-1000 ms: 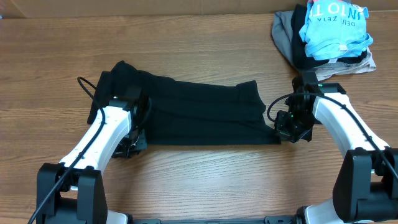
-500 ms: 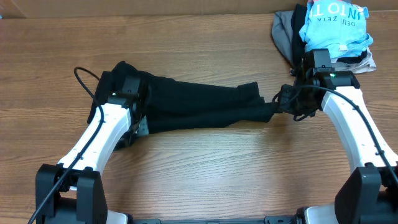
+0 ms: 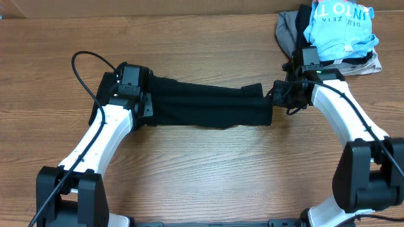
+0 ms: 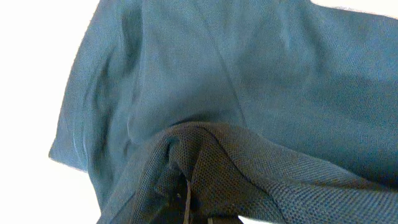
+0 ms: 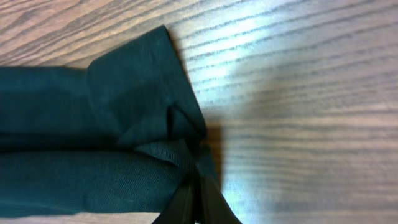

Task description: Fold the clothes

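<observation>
Folding goes best if both arms carry their pinched edges across together at even height, so the doubled cloth lands flat; the black T-shirt (image 3: 202,107) lies stretched as a long band across mid-desk (image 3: 202,183); the left gripper (image 3: 140,108) is pressed together on its left end, the right gripper (image 3: 278,99) pinches the right end; a pile of garments (image 3: 331,34), light blue shirt (image 3: 338,25) uppermost, sits just beyond the right arm and could snag a wide swing.

Upside-down dark lettering "UNIT" and "DELTA ZETA" on the light blue shirt (image 3: 341,25).
</observation>
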Tool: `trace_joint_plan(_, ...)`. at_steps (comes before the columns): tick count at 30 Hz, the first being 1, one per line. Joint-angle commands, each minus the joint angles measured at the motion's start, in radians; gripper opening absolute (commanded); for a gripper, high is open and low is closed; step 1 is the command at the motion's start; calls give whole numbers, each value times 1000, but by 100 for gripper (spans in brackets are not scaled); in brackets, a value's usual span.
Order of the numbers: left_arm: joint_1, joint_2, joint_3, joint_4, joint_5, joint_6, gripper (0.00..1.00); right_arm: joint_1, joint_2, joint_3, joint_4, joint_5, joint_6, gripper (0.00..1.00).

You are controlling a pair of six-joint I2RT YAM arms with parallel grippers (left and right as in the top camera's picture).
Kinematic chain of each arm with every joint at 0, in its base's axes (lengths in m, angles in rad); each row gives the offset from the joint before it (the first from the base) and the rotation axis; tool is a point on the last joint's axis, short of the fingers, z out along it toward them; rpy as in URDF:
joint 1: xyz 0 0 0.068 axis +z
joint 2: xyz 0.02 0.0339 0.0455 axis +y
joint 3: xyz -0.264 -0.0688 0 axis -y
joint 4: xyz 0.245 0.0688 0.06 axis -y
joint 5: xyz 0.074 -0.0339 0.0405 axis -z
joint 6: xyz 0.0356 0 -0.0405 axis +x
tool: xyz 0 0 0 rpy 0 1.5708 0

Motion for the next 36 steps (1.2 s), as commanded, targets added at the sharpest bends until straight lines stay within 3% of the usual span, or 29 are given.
trace_joint_plan(1,13,31,18,43,-53,29,4,4,22,17,21,13,-9,4)
trace_joint_plan(7,32,119,18,115,-66,37,4,4,28,14,66,13,-9,4)
trace_joint_plan(13,43,189,18,176,-67,37,28,4,31,0,92,11,-9,4)
trace_joint_plan(14,44,195,18,185,-66,37,34,4,31,-2,96,8,-9,4)
trace_joint_plan(15,44,200,18,194,-66,36,48,4,31,-3,98,8,-9,4)
trace_joint_plan(16,44,202,18,200,-66,36,73,4,31,-3,98,9,-9,10)
trace_joint_plan(17,44,203,18,205,-64,36,100,4,31,-3,98,9,-9,24)
trace_joint_plan(18,44,203,18,205,-62,36,100,4,31,-3,97,8,-9,37)
trace_joint_plan(19,44,203,20,204,-62,36,100,4,31,-3,91,8,-9,58)
trace_joint_plan(20,44,203,28,193,-62,37,100,4,31,-3,84,5,-9,70)
trace_joint_plan(21,45,203,39,175,-62,37,100,4,31,-3,76,1,-9,79)
trace_joint_plan(24,45,199,109,63,-61,40,100,4,32,-3,56,-3,-9,91)
trace_joint_plan(31,46,199,377,-323,-20,40,100,5,78,-10,64,-97,-35,95)
trace_joint_plan(36,60,199,509,-463,56,40,100,8,145,-10,100,-146,-35,90)
